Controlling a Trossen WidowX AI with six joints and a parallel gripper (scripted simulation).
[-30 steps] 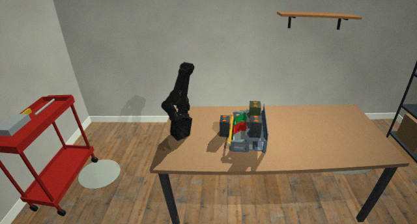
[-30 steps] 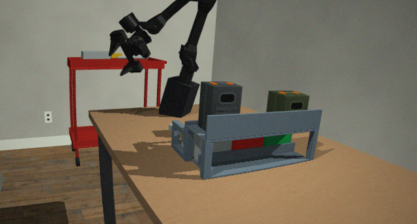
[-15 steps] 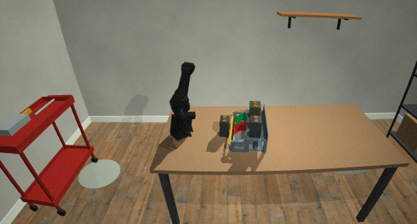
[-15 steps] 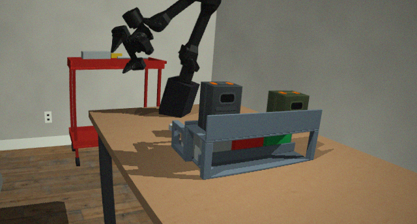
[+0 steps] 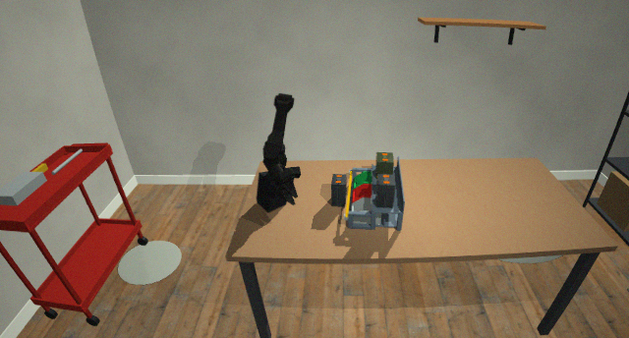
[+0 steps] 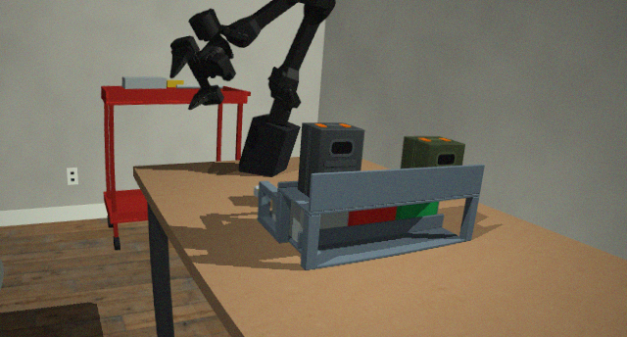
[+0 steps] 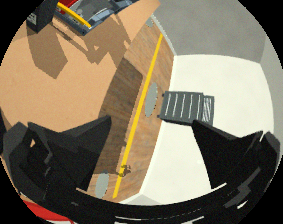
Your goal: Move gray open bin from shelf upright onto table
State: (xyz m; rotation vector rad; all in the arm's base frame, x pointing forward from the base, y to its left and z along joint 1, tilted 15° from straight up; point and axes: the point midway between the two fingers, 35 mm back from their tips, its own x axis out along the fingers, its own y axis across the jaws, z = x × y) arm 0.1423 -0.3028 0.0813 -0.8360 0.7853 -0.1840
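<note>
Approach is the step in hand, by my read: nothing is gripped and the bin sits on its shelf.

Top view first. Arm point(image 5: 277, 137) stands at the table's point(image 5: 491, 205) 9 o'clock end, folded over its own base. Shelf point(image 5: 400, 191) sits mid-table, at 3 o'clock from the arm, and the bin point(image 5: 361, 220) sits inside its near end, at about 6 o'clock on the shelf. What lies inside the bin is too small to tell.

Over to the exterior view. Claw point(image 6: 192, 78) hangs high, out past the table edge, fingers spread wide apart with nothing between them, in front of the cart point(image 6: 147, 96). Bin point(image 6: 270, 211) is well apart from it, down at 5 o'clock from the claw, inside the shelf's left end under the top board. A dark box point(image 6: 330, 151) rides on top of the shelf, a green box point(image 6: 431, 152) behind.

Wrist view now. Both fingers frame the bottom, wide open, looking down on table edge and floor. Shelf is far up at 11 o'clock, tiny.

Next move, I reckon: swing round toward the shelf, drop to bin height, line the open jaws on a bin wall, and keep it level so the parts stay put.
</note>
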